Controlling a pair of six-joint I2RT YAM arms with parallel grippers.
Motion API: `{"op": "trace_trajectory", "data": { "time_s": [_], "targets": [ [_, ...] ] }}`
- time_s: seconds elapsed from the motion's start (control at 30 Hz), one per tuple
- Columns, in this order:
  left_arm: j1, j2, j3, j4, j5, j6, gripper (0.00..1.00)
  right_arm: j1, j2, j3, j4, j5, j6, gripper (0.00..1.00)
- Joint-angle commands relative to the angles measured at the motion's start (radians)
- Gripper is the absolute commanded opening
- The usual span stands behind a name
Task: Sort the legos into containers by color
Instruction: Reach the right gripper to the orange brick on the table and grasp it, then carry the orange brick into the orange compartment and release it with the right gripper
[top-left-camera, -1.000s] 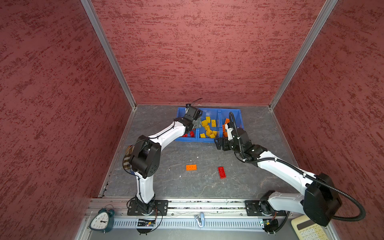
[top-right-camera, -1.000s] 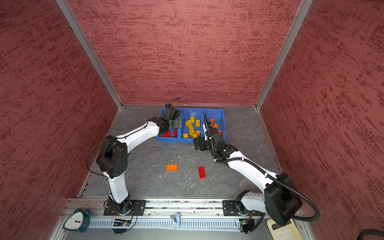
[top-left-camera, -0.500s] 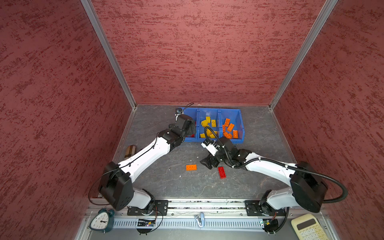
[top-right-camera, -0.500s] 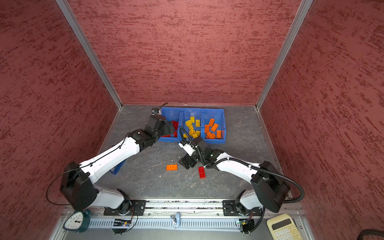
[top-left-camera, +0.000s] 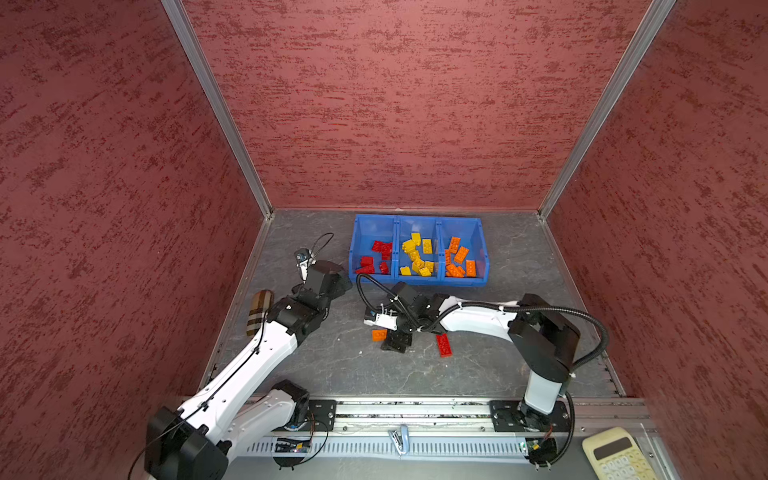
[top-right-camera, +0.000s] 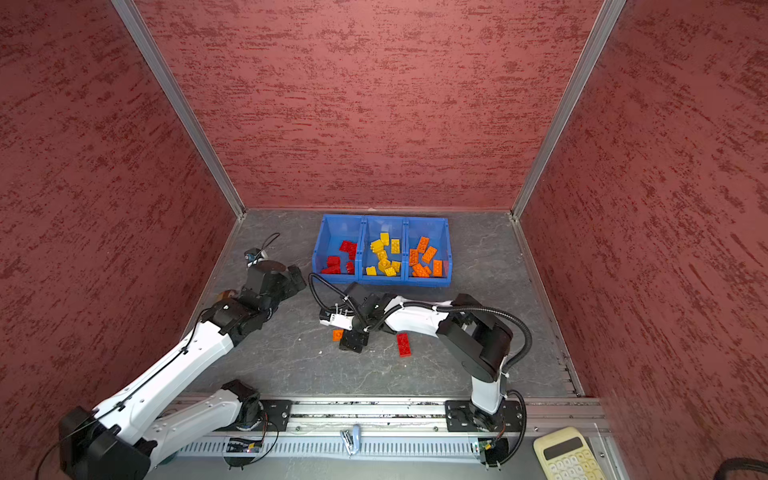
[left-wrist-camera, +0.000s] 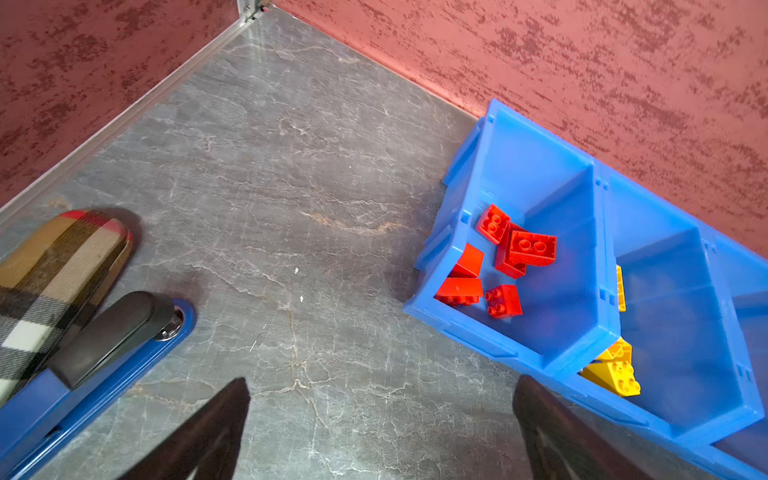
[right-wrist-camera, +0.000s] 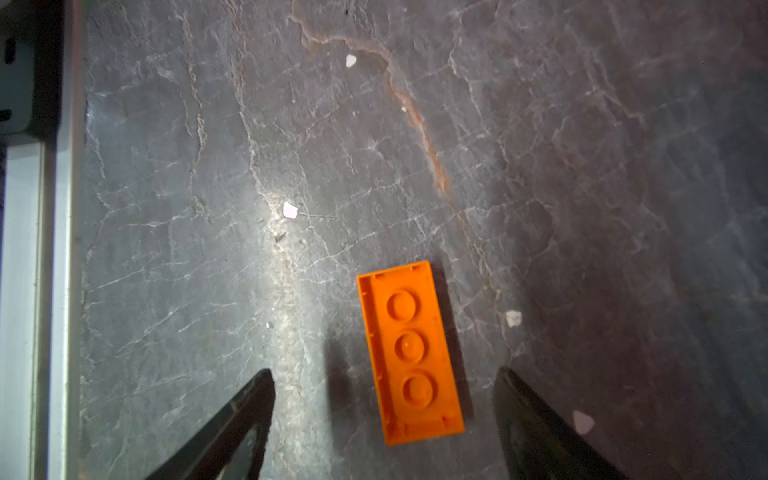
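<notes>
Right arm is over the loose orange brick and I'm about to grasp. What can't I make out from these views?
Orange brick: in both top views the right gripper covers all but one end.
Whether it touches the table: right wrist view shows it does.
Left gripper jaws: too dark and small to separate in both top views.
Blue stapler: cut off by left wrist view's edge.

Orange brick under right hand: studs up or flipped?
Flipped. The orange brick lies flat on the table, hollow underside up: a rim and three round tubes in one row, no studs.
</notes>
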Motion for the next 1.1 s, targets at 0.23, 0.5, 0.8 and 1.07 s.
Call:
{"op": "trace_trajectory", "data": {
  "time_s": [0.23, 0.5, 0.8, 1.07],
  "targets": [
    [0.022, -0.006, -0.029, -0.02, 0.011, -0.031, 1.0, 0.011, 0.142, 0.156, -0.152, 0.075, -0.097, 0.6],
    [0.028, 0.002, -0.03, -0.02, 0.024, -0.031, 1.0, 0.024, 0.148, 0.143, -0.148, 0.15, -0.093, 0.39],
    [0.026, 0.062, -0.025, 0.033, 0.088, -0.016, 1.0, 0.023, -0.037, -0.015, -0.021, 0.205, -0.017, 0.31],
    [-0.053, 0.098, -0.002, 0.113, 0.013, 0.027, 1.0, -0.03, -0.275, -0.183, 0.102, 0.231, 0.07, 0.24]
  ]
}}
